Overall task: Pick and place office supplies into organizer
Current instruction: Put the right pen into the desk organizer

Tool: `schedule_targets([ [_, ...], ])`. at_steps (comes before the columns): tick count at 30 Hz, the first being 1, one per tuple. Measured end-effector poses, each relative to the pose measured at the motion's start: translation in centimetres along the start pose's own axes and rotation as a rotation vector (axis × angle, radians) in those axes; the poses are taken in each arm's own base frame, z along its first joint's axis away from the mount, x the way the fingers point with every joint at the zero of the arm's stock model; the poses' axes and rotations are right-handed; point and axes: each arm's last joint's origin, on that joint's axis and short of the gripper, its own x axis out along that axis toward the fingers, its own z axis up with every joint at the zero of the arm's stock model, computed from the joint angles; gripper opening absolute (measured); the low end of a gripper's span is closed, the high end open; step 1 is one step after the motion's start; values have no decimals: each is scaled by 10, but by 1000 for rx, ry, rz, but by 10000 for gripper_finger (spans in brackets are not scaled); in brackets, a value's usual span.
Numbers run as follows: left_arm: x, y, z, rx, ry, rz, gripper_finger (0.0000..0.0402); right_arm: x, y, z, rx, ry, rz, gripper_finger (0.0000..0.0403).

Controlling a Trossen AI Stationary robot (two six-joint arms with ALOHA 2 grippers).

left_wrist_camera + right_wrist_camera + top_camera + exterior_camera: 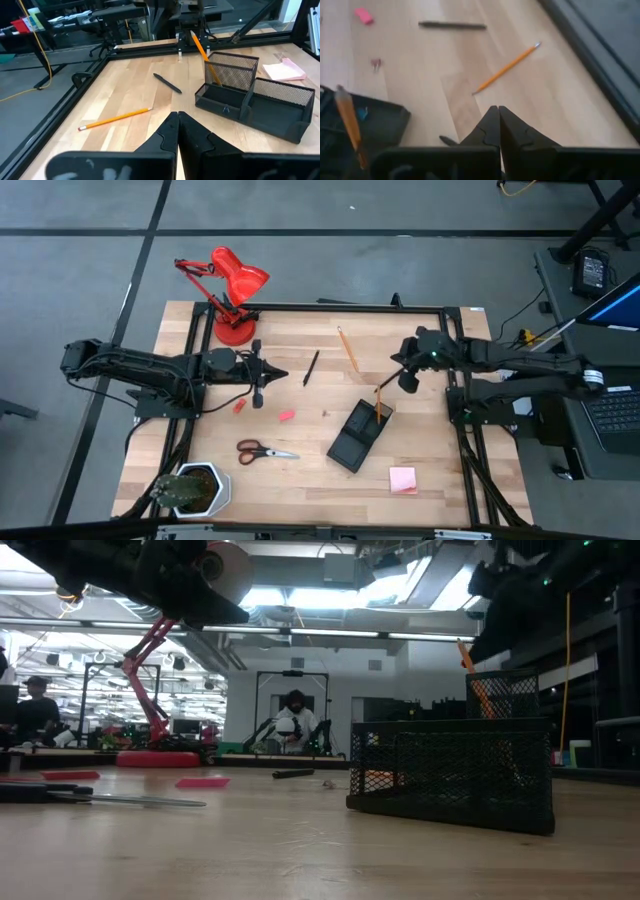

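Left gripper [283, 374] sits pinched closed near the black pen [311, 367]. The black mesh organizer [356, 436] is mid-table, one orange pencil [380, 398] leaning in its taller cup. Right gripper [398, 358] is closed too, empty, just above it.

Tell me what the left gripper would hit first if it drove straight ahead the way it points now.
The left gripper, shut, points across the table toward the right arm. Probably the black pen lies first in that line, though it rests flat on the table, so the gripper might pass over it. The mesh organizer stands off to one side.
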Motion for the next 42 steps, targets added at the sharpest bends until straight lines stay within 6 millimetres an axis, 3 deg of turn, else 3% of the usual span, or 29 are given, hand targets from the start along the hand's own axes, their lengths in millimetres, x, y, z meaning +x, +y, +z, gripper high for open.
schedule_targets([
  [9,0,0,0,-1,0,0,2,28,-13,-5,-38,250,72,0],
  [18,0,0,0,-18,0,0,2,40,-16,15,-149,379,124,0],
  [33,0,0,0,-18,0,0,3,89,-12,0,-328,599,211,1],
  [42,0,0,0,-18,0,0,3,104,-11,-5,-323,641,218,60],
])
